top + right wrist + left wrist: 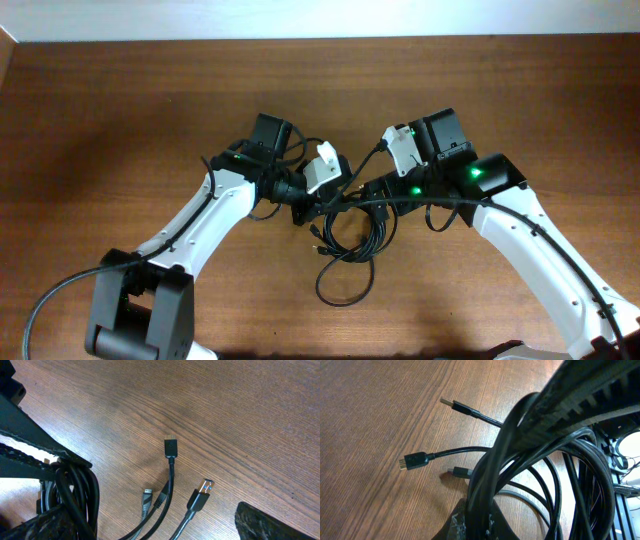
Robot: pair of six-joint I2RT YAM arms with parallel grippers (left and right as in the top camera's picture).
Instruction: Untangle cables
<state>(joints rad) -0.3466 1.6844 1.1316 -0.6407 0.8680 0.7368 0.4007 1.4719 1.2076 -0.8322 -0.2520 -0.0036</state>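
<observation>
Your left gripper [318, 207] looks clamped on the cables [350, 240] at mid-table, their loops trailing toward you, while your right gripper [362, 193], just right of the bundle, gapes empty over the loose plugs [171, 449].

Overhead: even, moderately bright light from above. The worktop [110, 110] reads warm brown with no glare. Shadows under both arms [200, 222] are faint and soft-edged. The green indicator lights [476, 175] bloom slightly. Fine detail is soft (the cables [350, 245] merge into one dark mass).

Left wrist: wood grain and plugs [415, 462] are sharp. The near cable loops fill the right half, blurred and underexposed to almost flat black. The background at the right edge is blown out white.

Right wrist: the grain is crisp. The upright plug [171, 449] throws a weak, diffuse shadow to its lower left. The lower-left corner is washed out pale.
</observation>
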